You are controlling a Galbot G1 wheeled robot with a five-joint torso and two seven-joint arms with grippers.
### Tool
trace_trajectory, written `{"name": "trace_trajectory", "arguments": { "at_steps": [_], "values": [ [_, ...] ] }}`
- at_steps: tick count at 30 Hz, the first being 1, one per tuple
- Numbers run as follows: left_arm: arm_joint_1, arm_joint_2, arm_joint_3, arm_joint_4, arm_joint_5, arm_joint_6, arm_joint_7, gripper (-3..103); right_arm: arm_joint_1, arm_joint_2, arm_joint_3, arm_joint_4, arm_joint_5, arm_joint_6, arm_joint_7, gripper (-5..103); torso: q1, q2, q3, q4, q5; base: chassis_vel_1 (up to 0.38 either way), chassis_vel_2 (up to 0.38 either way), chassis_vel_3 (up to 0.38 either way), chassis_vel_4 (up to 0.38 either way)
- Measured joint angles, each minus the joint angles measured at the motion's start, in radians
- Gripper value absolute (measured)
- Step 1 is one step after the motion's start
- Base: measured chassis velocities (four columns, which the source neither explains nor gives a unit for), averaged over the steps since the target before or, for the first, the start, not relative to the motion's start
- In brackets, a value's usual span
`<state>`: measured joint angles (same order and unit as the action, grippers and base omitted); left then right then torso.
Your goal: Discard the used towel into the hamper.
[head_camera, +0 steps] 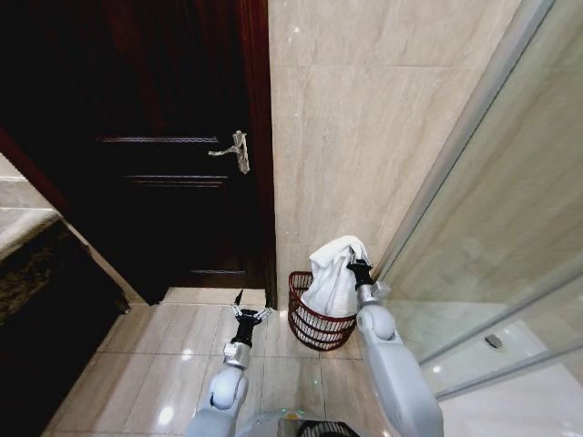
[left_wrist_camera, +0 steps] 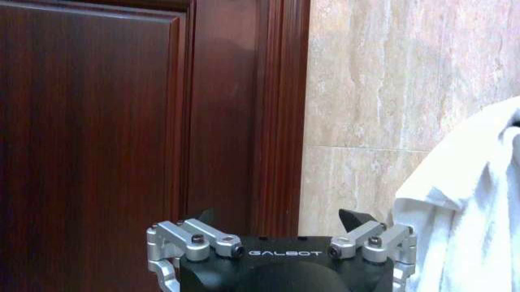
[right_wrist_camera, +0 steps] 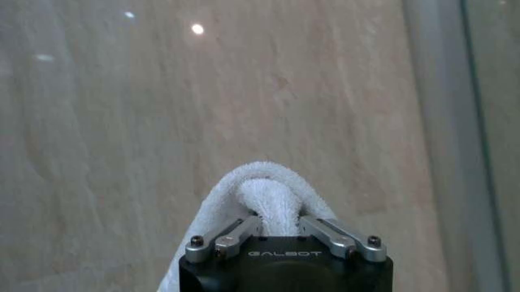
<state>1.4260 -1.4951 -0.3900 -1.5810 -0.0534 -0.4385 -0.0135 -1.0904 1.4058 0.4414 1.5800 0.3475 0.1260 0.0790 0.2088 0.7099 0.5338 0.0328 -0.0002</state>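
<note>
A plain white terry towel [head_camera: 332,278] hangs at lower centre over a dark reddish-brown ribbed wire hamper [head_camera: 314,326]; dark mahogany wooden door [head_camera: 155,137] upper left, beige veined marble wall tiles [head_camera: 364,118].

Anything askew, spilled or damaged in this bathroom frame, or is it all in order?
Nothing stands out. The right gripper holds the white towel above the upright hamper, the cloth's lower end hanging into it. The left gripper, jaws open, holds nothing, beside the hamper near the door.

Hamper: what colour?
Dark reddish-brown wire; the hamper shows best in the head view, under the white towel.
</note>
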Motion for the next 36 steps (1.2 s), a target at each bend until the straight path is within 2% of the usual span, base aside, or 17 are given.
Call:
{"name": "trace_trajectory", "arguments": {
  "at_steps": [8, 11, 12, 16, 17, 21, 22, 25, 26, 31, 32, 36],
  "values": [
    [-0.003, 0.003, 0.001, 0.011, -0.004, -0.002, -0.001, 100, -0.071, -0.026, -0.002, 0.041, 0.052, -0.069, 0.041, 8, 0.0, 0.0, 0.0, -0.0003, 0.0001, 0.0, 0.0, 0.0, 0.0],
    [-0.005, 0.004, 0.006, 0.016, -0.007, -0.004, 0.0, 100, -0.091, -0.031, -0.005, 0.068, 0.066, -0.139, 0.068, 8, 0.0, 0.0, 0.0, -0.0001, 0.0001, 0.0, 0.0, 0.0, 0.0],
    [-0.005, 0.004, 0.006, 0.016, -0.007, -0.004, 0.0, 100, -0.091, -0.031, -0.005, 0.068, 0.066, -0.139, 0.068, 8, 0.0, 0.0, 0.0, -0.0001, 0.0001, 0.0, 0.0, 0.0, 0.0],
    [-0.011, 0.014, 0.006, 0.022, -0.021, -0.007, 0.002, 100, -0.105, -0.056, -0.007, 0.138, 0.103, -0.296, 0.119, 8, 0.0, 0.0, 0.0, -0.0001, 0.0002, 0.0, 0.0, 0.0, 0.0],
    [-0.011, 0.014, 0.006, 0.022, -0.021, -0.007, 0.002, 100, -0.105, -0.056, -0.007, 0.138, 0.103, -0.296, 0.119, 8, 0.0, 0.0, 0.0, -0.0001, 0.0002, 0.0, 0.0, 0.0, 0.0],
    [-0.015, 0.022, 0.004, 0.024, -0.036, -0.011, 0.007, 100, -0.114, -0.109, -0.008, 0.214, 0.194, -0.501, 0.187, 8, 0.0, 0.0, 0.0, -0.0001, 0.0002, 0.0, 0.0, 0.0, 0.0],
    [-0.015, 0.022, 0.004, 0.024, -0.036, -0.011, 0.007, 100, -0.114, -0.109, -0.008, 0.214, 0.194, -0.501, 0.187, 8, 0.0, 0.0, 0.0, -0.0001, 0.0002, 0.0, 0.0, 0.0, 0.0],
    [-0.015, 0.023, 0.001, 0.017, -0.039, -0.011, 0.013, 100, -0.128, -0.147, -0.013, 0.241, 0.254, -0.604, 0.206, 8, 0.0, 0.0, 0.0, -0.0001, 0.0002, 0.0, 0.0, 0.0, 0.0],
    [-0.015, 0.023, 0.001, 0.017, -0.039, -0.011, 0.013, 100, -0.128, -0.147, -0.013, 0.241, 0.254, -0.604, 0.206, 8, 0.0, 0.0, 0.0, -0.0001, 0.0002, 0.0, 0.0, 0.0, 0.0],
    [-0.014, 0.02, -0.002, 0.005, -0.039, -0.009, 0.012, 100, -0.149, -0.205, -0.033, 0.264, 0.329, -0.715, 0.199, 8, 0.0, 0.0, 0.0, -0.0001, 0.0001, 0.0, 0.0, 0.0, 0.0],
    [-0.014, 0.02, -0.002, 0.005, -0.039, -0.009, 0.012, 100, -0.149, -0.205, -0.033, 0.264, 0.329, -0.715, 0.199, 8, 0.0, 0.0, 0.0, -0.0001, 0.0001, 0.0, 0.0, 0.0, 0.0],
    [-0.01, 0.018, -0.008, -0.008, -0.037, 0.003, 0.0, 100, -0.092, -0.273, -0.079, 0.237, 0.5, -0.825, 0.239, 8, 0.0, 0.0, 0.0, -0.0002, 0.0002, 0.0, 0.0, 0.0, 0.0]
  ]
}}
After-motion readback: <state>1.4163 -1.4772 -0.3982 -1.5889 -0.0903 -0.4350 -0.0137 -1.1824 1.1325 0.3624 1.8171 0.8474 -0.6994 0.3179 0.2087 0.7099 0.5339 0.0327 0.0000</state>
